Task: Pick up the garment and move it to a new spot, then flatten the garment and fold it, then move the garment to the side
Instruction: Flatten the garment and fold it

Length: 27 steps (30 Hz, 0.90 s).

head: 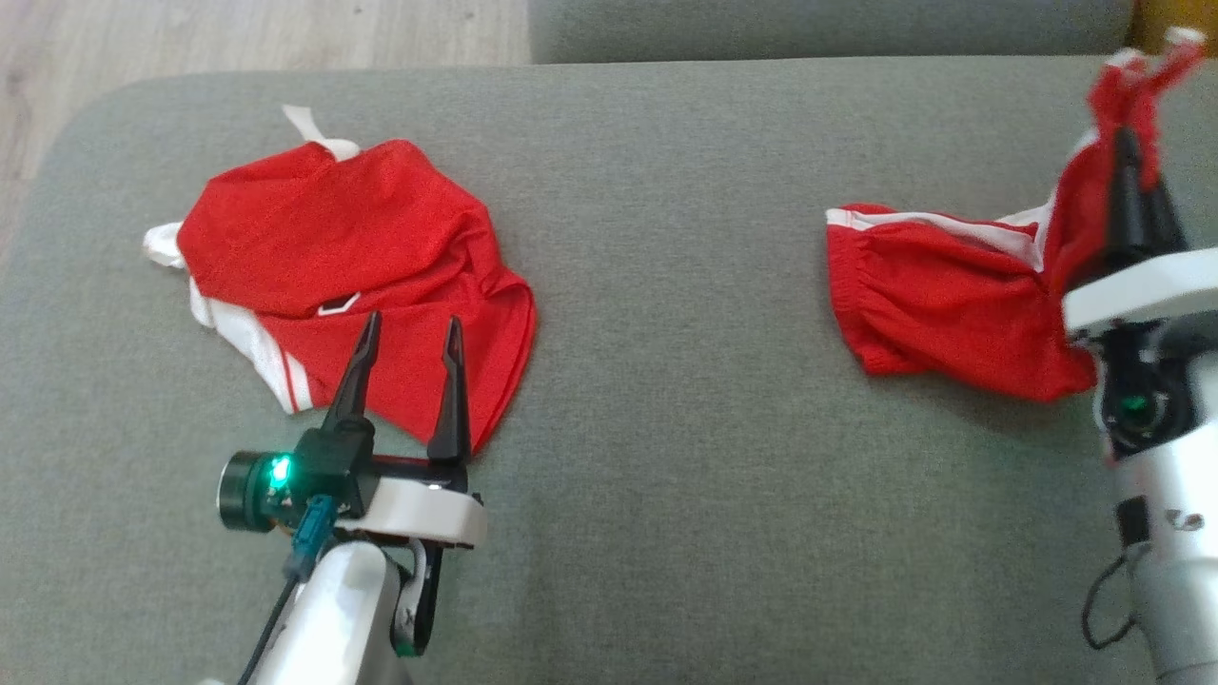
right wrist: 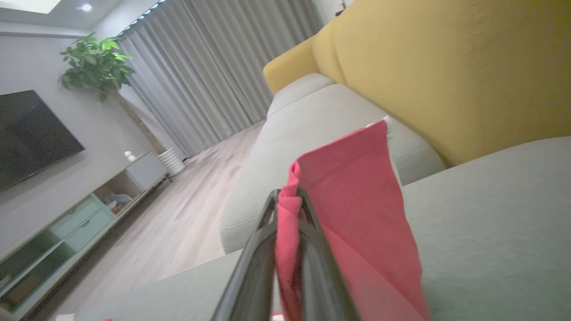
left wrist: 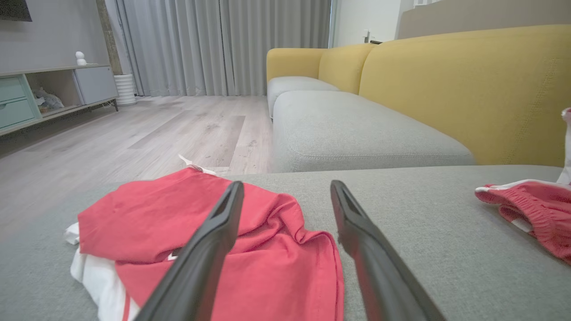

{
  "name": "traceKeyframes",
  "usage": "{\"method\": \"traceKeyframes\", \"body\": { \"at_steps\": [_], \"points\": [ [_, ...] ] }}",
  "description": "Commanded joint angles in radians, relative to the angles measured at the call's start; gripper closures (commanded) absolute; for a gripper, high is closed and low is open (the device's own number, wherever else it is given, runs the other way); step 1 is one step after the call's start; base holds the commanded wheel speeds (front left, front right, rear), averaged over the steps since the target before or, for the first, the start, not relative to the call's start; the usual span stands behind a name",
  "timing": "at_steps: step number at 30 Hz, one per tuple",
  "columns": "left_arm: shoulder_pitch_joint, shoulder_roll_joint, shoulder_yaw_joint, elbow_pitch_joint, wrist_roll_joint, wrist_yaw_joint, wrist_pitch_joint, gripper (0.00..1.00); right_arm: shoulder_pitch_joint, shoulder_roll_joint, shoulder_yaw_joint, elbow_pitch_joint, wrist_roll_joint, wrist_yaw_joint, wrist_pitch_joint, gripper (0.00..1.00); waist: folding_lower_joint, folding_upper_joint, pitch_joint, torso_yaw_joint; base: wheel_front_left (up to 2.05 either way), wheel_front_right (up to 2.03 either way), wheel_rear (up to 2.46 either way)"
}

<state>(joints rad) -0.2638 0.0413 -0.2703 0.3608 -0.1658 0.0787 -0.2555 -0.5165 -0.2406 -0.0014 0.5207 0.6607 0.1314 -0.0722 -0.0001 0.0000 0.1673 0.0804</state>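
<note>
Left hand (head: 411,328): spread — over red shirt (head: 352,238), near sofa seat's (head: 666,381) left edge.
Right hand (head: 1130,152): pinching red shorts (head: 933,295) — one end lifted, rest lying by the seat's right edge.

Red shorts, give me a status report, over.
Right gripper shut on red shorts, one end lifted, rest on grey cushion. Left gripper open over red jersey. Jersey lies apart, well to the left.

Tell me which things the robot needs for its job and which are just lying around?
Job: red shorts, pinched in the shut right hand; grey sofa seat under them.
Lying around: red shirt by the open left hand, maybe next; yellow sofa back; cabinet; plant.
</note>
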Motion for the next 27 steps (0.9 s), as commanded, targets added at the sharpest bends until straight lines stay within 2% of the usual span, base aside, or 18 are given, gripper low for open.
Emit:
{"method": "traceKeyframes", "body": {
  "at_steps": [1, 10, 17, 18, 23, 27],
  "points": [
    [-0.017, 0.009, 0.03, -0.022, 0.008, -0.002, -0.006, 0.0, -0.015, -0.014, 0.055, -0.049, 0.025, -0.001, -0.009, 1.0, 0.0001, 0.0, -0.005, 0.01, 0.0, 0.0, 0.0],
    [-0.01, 0.009, 0.002, 0.018, 0.0, -0.004, -0.006, 0.0, -0.027, -0.056, 0.369, -0.034, 0.073, -0.001, -0.03, 1.0, 0.0001, 0.0, -0.015, 0.06, 0.0, 0.0, 0.0],
    [-0.014, 0.012, 0.006, 0.036, -0.008, -0.003, -0.006, 0.0, -0.02, -0.145, 0.617, 0.005, 0.08, -0.001, -0.015, 1.0, 0.0001, 0.0, -0.027, 0.083, 0.0, 0.0, 0.0],
    [-0.014, 0.012, 0.006, 0.036, -0.008, -0.003, -0.006, 0.0, -0.02, -0.145, 0.617, 0.005, 0.08, -0.001, -0.015, 1.0, 0.0001, 0.0, -0.027, 0.083, 0.0, 0.0, 0.0],
    [-0.011, 0.014, 0.011, 0.036, -0.006, 0.001, -0.006, 0.0, -0.021, -0.219, 0.763, 0.033, 0.073, -0.001, 0.015, 1.0, 0.0001, 0.0, -0.031, 0.077, 0.0, 0.0, 0.0],
    [-0.008, 0.016, 0.012, 0.04, -0.006, 0.0, -0.006, 0.0, -0.032, -0.254, 0.85, 0.063, 0.076, -0.001, 0.047, 1.0, 0.0001, 0.0, -0.035, 0.056, 0.0, 0.0, 0.0]
  ]
}}
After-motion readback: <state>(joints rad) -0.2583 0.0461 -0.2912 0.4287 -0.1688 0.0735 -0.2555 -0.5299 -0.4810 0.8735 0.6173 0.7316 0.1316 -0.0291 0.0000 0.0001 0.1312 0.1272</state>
